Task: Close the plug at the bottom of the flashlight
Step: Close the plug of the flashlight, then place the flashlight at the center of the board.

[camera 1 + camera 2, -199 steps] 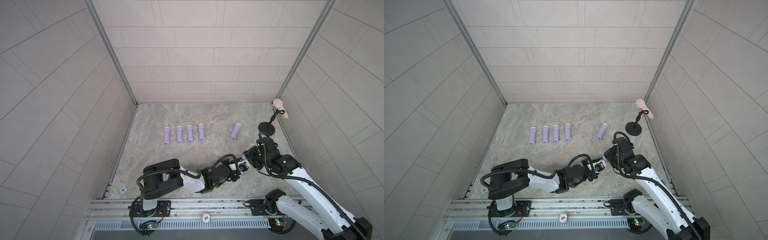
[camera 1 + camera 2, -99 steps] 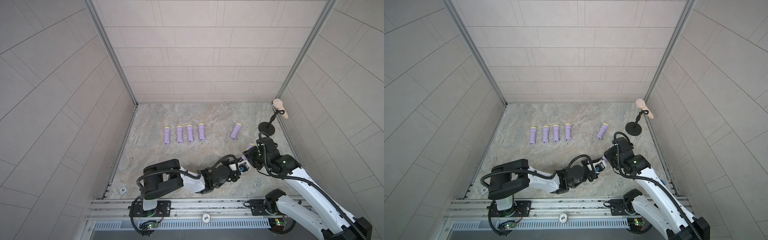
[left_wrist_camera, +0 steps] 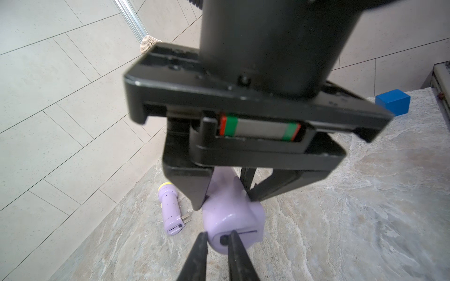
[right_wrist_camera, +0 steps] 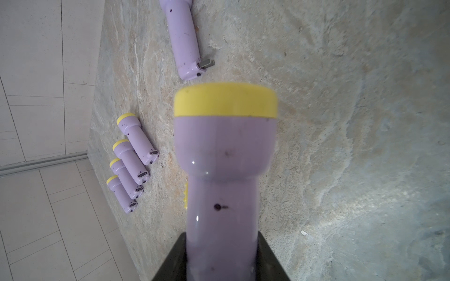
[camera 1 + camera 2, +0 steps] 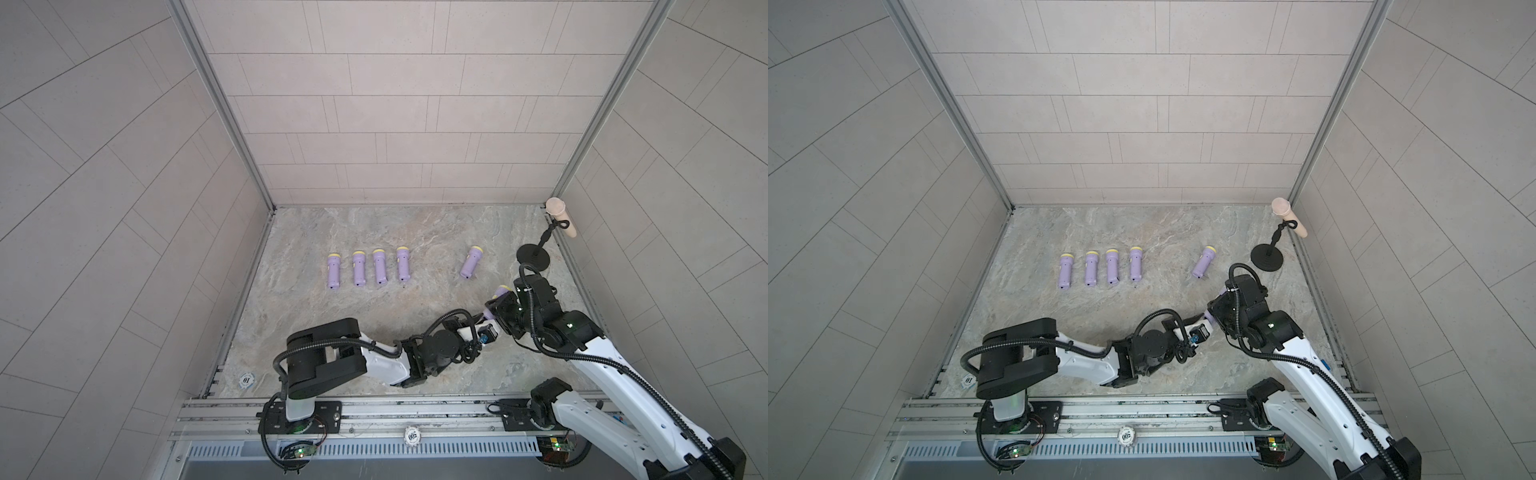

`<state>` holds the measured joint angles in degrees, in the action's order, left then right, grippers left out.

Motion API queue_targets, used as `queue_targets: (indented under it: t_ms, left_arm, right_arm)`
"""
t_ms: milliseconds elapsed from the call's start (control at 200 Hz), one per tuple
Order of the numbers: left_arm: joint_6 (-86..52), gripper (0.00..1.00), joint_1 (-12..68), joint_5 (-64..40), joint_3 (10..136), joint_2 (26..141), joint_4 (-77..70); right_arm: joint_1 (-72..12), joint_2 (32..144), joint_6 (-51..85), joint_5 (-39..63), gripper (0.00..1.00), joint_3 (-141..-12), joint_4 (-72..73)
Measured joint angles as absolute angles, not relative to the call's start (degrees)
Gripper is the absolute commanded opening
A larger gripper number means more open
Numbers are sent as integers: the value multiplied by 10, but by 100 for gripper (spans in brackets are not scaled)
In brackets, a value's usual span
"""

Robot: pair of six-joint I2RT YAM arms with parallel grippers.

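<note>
Inside right pincer (image 3: pixel 225 203), gripped lilac yellow-capped flashlight (image 4: pixel 224 150); left pincer (image 3: pixel 217 239) closed at its base.

Pale tiled walls (image 5: pixel 395 124), marbled stone floor (image 5: pixel 415 232), soft daylight

"10" disc (image 5: pixel 247 378), "500" disc (image 5: pixel 411 435)

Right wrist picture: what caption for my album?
Right gripper holds a purple flashlight; a lone flashlight and a row of four lie on the table.
</note>
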<state>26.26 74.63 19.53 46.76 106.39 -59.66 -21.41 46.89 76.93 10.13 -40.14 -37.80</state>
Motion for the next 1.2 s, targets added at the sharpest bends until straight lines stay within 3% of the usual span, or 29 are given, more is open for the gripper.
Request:
queue_targets:
  t_ms: [871, 1036, 1201]
  left_arm:
    - [274, 24, 731, 226, 455, 1064, -630]
    - [277, 33, 729, 236, 448, 1064, -640]
    - [267, 50, 722, 249, 427, 1050, -646]
  right_arm:
    - [-179, 464, 720, 109, 0, -400, -415]
    - [-173, 479, 685, 96, 0, -408, -433]
    - [-172, 510, 627, 83, 0, -445, -444]
